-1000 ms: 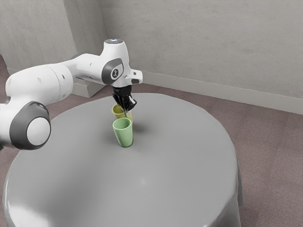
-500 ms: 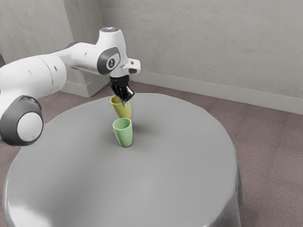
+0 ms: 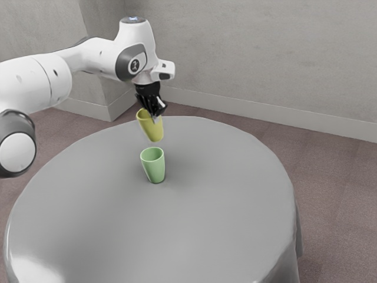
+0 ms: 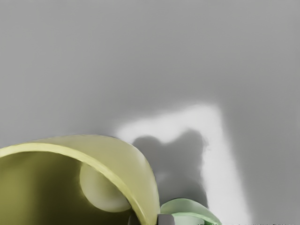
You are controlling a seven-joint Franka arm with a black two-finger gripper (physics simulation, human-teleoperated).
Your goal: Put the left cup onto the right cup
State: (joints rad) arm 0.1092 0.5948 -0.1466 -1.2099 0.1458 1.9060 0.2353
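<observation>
Black fingers [image 3: 154, 108] clamped on the rim of a yellow cup [image 3: 151, 126], cup tilted, in the air above the grey desk [image 3: 235, 212] near its far edge, green cup [image 3: 153, 165] upright below it, not touching

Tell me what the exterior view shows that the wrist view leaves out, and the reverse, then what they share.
Exterior view: the arm, the tool shut on the yellow cup at its rim, that cup hanging tilted above the table, the wall and floor.
Wrist view: the yellow cup's inside down to its bottom, and a shadow on the table beside it.
Shared: yellow cup, green cup, grey table.
</observation>
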